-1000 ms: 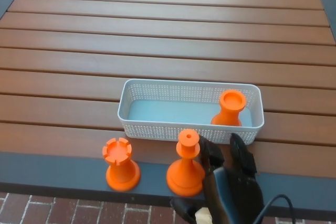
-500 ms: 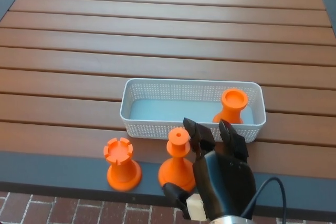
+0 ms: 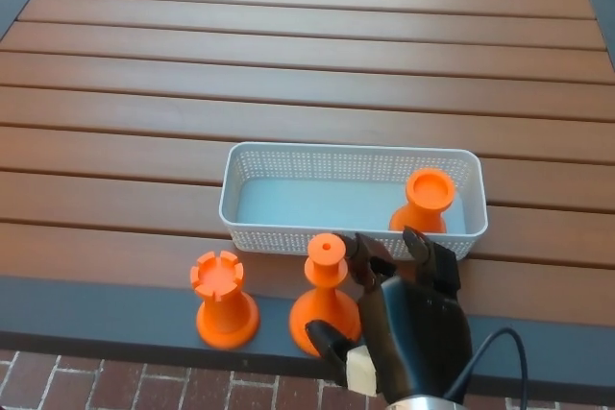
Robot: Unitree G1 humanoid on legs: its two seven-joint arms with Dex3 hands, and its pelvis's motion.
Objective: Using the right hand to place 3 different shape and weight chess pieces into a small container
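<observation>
While one orange chess piece (image 3: pixel 425 201) is already seen standing upright inside the white perforated container (image 3: pixel 288 233), at its right end close to the right wall, two further orange pieces are found outside it on the near side. A pawn-like piece (image 3: pixel 325 297) with a round head and a wide conical base is stood upright just in front of the container's near wall, on the dark border strip of the table (image 3: pixel 115 309). A rook-shaped piece (image 3: pixel 223 301) with a notched crown is stood upright to its left, apart from it and from the container.

The right hand (image 3: pixel 404 328) is seen entering from the bottom edge, directly beside the pawn-like piece on its right. Its thumb (image 3: pixel 332 345) is set low against the base of that piece, and one finger (image 3: pixel 368 259) is brought up just beside the stem; the second finger (image 3: pixel 428 254) is raised near the container's near wall. The digits are held apart and partly wrapped about the piece, but firm closure on it cannot be confirmed. A black cable (image 3: pixel 490 360) is noted trailing from the wrist.

The container is placed on the brown slatted tabletop (image 3: pixel 307 64), its interior floor pale blue. Red brick paving (image 3: pixel 144 381) is visible below the table's edge. The left hand is not in view.
</observation>
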